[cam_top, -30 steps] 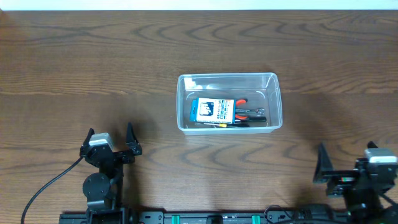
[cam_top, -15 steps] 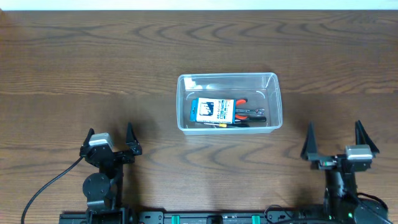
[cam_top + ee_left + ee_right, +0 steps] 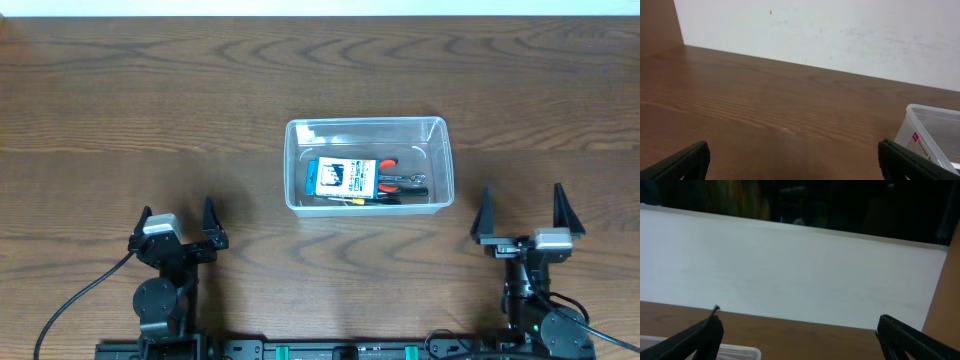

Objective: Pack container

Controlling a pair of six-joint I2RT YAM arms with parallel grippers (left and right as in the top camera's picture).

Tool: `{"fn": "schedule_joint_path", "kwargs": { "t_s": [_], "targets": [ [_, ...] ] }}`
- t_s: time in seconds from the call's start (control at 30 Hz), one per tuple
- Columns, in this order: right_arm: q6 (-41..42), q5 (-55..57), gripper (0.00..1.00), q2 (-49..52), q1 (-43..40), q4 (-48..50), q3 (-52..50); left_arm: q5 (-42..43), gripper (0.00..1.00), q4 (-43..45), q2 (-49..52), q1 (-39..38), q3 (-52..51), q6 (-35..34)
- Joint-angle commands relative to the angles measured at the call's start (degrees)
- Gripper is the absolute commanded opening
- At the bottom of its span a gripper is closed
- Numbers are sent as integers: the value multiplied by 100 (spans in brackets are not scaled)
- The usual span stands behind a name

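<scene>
Left gripper, near the table's front edge: jaws stand wide apart with nothing between them; in the left wrist view its two dark fingertips sit at the lower corners. Right gripper, at the opposite front side: jaws likewise spread wide and hold nothing, its fingertips framing the right wrist view. The container, a clear rectangular tub with rounded corners, rests on the wood-grain table ahead of both grippers and roughly midway between them, well apart from each, touching neither; it lies forward and to the right of the left jaws, forward and to the left of the right jaws. Inside it lie a blue-and-white box, whose print is too small to read, and beside it red-handled pliers. The left wrist view shows a corner of the container bearing a sticker with a pink mark and dark lettering, not legible. A black cable curves from the left gripper. A white wall backs the table.
</scene>
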Motion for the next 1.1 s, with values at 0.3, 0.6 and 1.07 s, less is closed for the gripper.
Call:
{"fn": "schedule_joint_path", "kwargs": {
  "t_s": [0.3,0.6,1.07],
  "targets": [
    [-55,-66,99,-39,-57,-79,-358,-92,98,-225,-35,35,-92,31],
    [-52,-87,99,-39,-57,-1163,-358,-92,98,-225,-35,35,-92,31],
    [-55,-63,99,-39,-57,-1711,-358,-92,98,-225,-35,35,-92,31]
  ]
}}
